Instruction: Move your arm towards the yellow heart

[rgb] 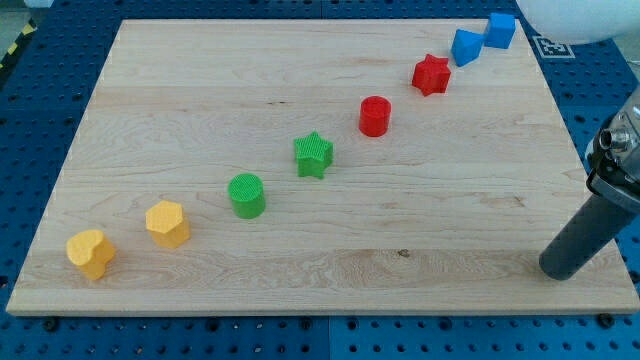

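The yellow heart (91,252) lies near the board's bottom left corner. A yellow hexagon (167,223) sits just to its right. My tip (560,268) rests on the board near the bottom right corner, far to the right of the yellow heart and apart from every block. The rod rises up and to the right out of the view.
Blocks run in a diagonal line up to the right: a green cylinder (246,195), a green star (313,154), a red cylinder (375,115), a red star (431,74), a blue block (466,46) and a blue cube (500,30). The wooden board (300,270) lies on a blue pegboard.
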